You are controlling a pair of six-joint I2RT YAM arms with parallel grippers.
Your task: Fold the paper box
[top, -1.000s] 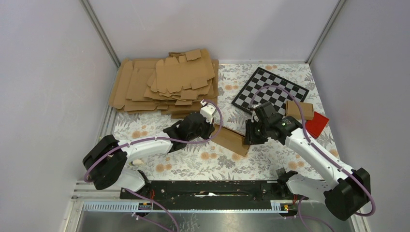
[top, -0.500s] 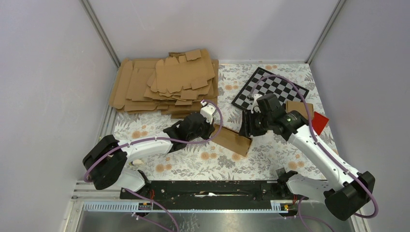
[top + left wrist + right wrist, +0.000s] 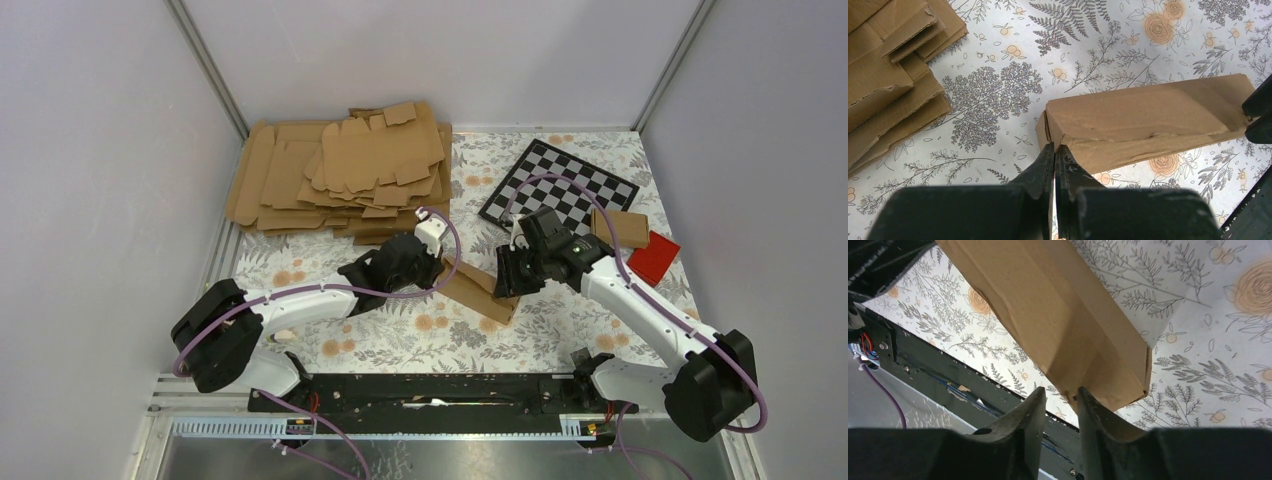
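Observation:
The paper box is a slim brown carton lying aslant on the floral mat between the two arms. My left gripper is at its left end. In the left wrist view the gripper is shut on the thin edge at the box's near corner. My right gripper is at the box's right end. In the right wrist view the gripper is slightly open. The gap between its jaws is empty, and its right finger touches the box from below.
A thick stack of brown card sheets lies at the back left and shows in the left wrist view. A checkerboard, a small folded carton and a red block lie at the right. A black rail runs along the near edge.
My right gripper drew back from the box's right end, then came back down to it. The left gripper and the box have stayed put.

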